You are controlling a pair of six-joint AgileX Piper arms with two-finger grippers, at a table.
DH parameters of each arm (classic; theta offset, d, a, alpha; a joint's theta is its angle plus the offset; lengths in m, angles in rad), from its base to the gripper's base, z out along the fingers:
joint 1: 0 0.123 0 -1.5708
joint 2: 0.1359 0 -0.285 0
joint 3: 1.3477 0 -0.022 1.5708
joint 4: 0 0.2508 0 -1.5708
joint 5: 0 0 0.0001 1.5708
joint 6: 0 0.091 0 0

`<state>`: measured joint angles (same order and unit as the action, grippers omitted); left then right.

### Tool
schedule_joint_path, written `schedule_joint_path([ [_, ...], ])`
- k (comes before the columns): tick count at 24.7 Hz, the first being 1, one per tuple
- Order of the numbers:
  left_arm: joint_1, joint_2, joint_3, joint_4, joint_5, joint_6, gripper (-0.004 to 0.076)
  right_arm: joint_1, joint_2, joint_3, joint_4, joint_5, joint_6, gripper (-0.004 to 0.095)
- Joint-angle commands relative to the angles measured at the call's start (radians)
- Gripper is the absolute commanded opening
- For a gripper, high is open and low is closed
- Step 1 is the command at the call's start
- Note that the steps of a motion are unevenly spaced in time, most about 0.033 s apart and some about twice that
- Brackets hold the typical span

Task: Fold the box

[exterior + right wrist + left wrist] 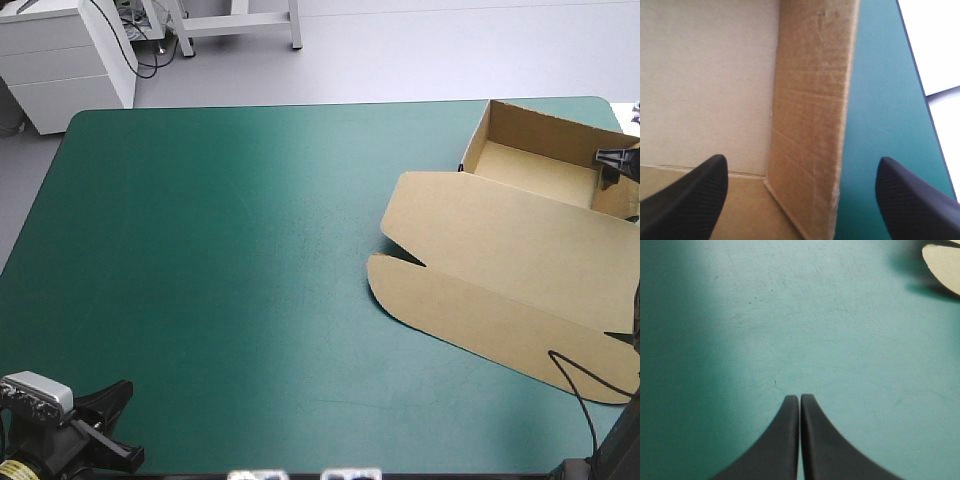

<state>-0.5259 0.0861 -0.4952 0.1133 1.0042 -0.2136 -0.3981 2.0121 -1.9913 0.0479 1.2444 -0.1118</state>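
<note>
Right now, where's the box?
In the high view the box sits at the table's far right corner, tray at the back, lid flat toward the near edge. The right gripper holds open fingers astride one tray wall.

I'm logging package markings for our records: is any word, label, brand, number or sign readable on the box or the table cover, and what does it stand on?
None can be read. The brown box shows only plain board on its flat lid and inside its tray, with no print or label. Its wall, seen close in the right wrist view, is bare too. The teal-green cover carries no writing.
</note>
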Motion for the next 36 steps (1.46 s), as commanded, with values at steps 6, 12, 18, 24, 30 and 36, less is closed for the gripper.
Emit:
schedule_joint_path([
  [6, -0.001, 0.018, -0.023, 0.005, -0.061, -0.006, -0.0008, 0.048, -0.331, 0.012, 0.357, 0.005, -0.092, 0.0537],
  [12, -0.001, 0.018, -0.023, 0.005, -0.061, -0.006, -0.0008, 0.247, -0.517, 0.139, 0.369, 0.004, -0.17, -0.0008],
  [18, -0.001, 0.018, -0.023, 0.005, -0.061, -0.006, -0.0008, 0.518, -0.719, 0.252, 0.407, 0.001, -0.32, -0.001],
  [24, -0.001, 0.018, -0.023, 0.005, -0.061, -0.006, -0.0008, 0.607, -1.197, 0.749, 0.346, -0.309, -0.363, -0.001],
  [30, -0.001, 0.018, -0.023, 0.005, -0.061, -0.006, -0.0008, 0.607, -1.598, 1.153, 0.024, -0.518, -0.113, -0.001],
  [36, -0.001, 0.018, -0.023, 0.005, -0.061, -0.006, -0.0008, 0.607, -1.811, 1.325, -0.016, -0.517, -0.052, -0.001],
])
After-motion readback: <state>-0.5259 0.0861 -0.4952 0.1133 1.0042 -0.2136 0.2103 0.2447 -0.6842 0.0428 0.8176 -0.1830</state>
